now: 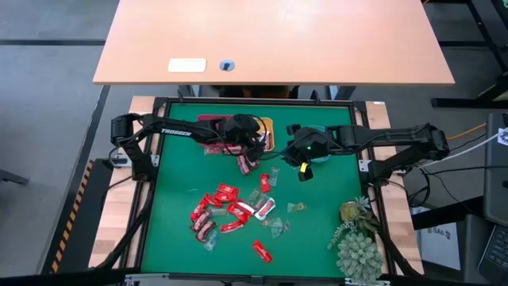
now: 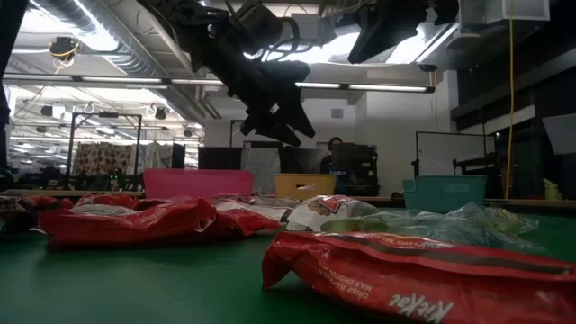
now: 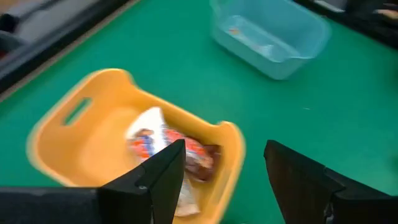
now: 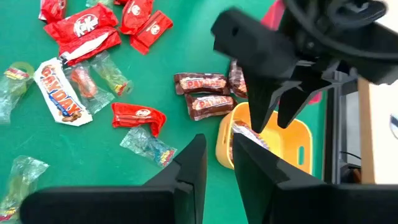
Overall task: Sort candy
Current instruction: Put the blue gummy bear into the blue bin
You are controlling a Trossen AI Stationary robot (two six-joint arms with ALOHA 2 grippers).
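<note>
Candy (image 1: 230, 206) in red, brown-and-white and clear greenish wrappers lies scattered on the green mat. An orange tray (image 3: 93, 81) holds one white-wrapped and one brown-wrapped candy (image 3: 171, 146) on its floor. My left gripper (image 3: 225, 149) hangs open just above this tray (image 1: 268, 127), with nothing between its fingers. My right gripper (image 1: 304, 171) hangs above the mat to the right of the tray; its wrist view faces the left gripper (image 4: 273, 118) and two brown bars (image 4: 202, 93) beside the tray.
A teal tray (image 3: 273, 37) stands right of the orange one and a red tray (image 1: 210, 121) left of it, all along the mat's far edge. A spiky green plant (image 1: 357, 238) sits at the near right corner. A raised black frame borders the mat.
</note>
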